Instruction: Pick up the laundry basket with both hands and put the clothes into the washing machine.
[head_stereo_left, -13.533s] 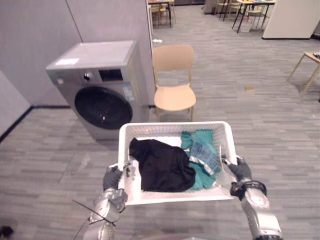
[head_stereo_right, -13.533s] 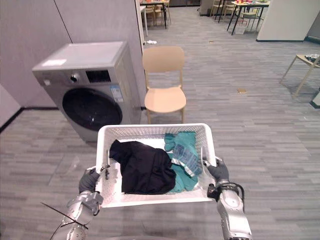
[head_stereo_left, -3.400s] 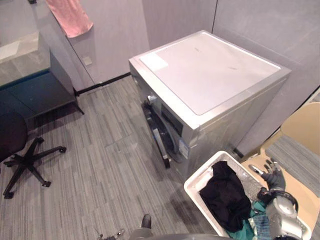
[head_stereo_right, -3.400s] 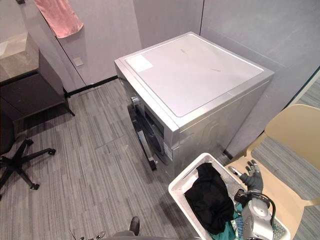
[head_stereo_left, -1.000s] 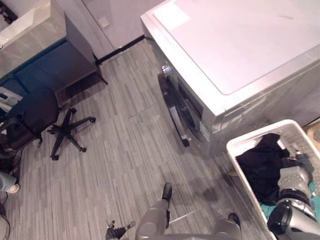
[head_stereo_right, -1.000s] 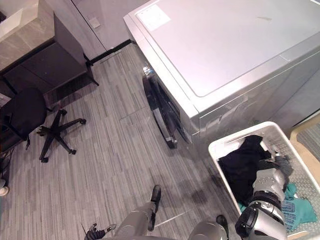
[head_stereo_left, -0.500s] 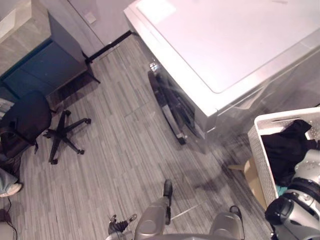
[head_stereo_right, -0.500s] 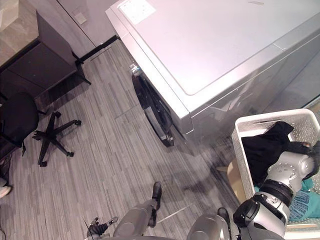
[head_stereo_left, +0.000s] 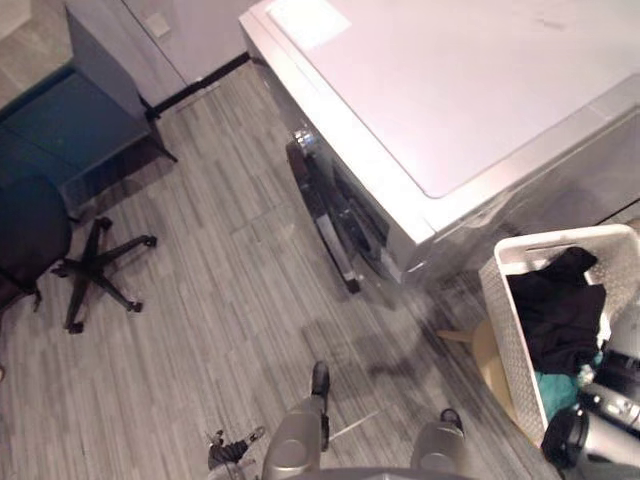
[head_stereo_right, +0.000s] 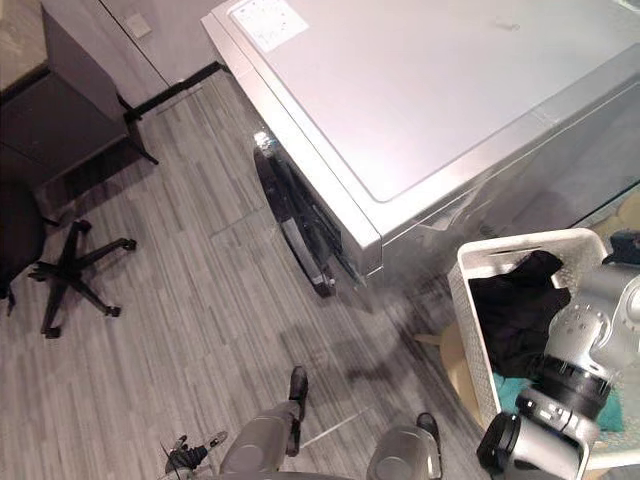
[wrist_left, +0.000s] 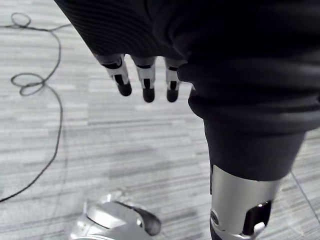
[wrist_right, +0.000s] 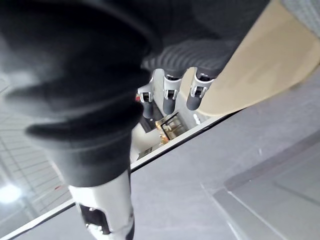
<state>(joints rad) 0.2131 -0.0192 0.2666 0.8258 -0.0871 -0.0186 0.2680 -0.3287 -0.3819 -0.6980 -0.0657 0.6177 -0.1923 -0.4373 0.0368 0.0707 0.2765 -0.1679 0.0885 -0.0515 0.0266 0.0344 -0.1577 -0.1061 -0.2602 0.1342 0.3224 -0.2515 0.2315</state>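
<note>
The white laundry basket (head_stereo_right: 466, 300) stands to the right of the washing machine (head_stereo_left: 450, 90), resting on a beige chair seat (head_stereo_right: 452, 368). A black garment (head_stereo_right: 515, 320) and a teal one (head_stereo_right: 508, 392) lie inside it. The machine's dark round door (head_stereo_left: 335, 215) faces the grey floor and stands open. My right arm reaches over the basket, and my right hand (head_stereo_right: 622, 247) is by its far rim with straight fingers (wrist_right: 170, 97) holding nothing. Low beside me, my left hand (head_stereo_left: 228, 452) hangs over the floor, its fingers (wrist_left: 145, 82) straight and empty.
A black office chair (head_stereo_left: 40, 240) on castors stands on the floor to the left. A dark cabinet (head_stereo_left: 90, 100) sits against the wall behind it. Open floor lies in front of the machine's door.
The whole view has shifted, so the camera moved. My right forearm has risen higher over the basket. The basket has been set down on the chair, and the left hand has moved lower and to the side.
</note>
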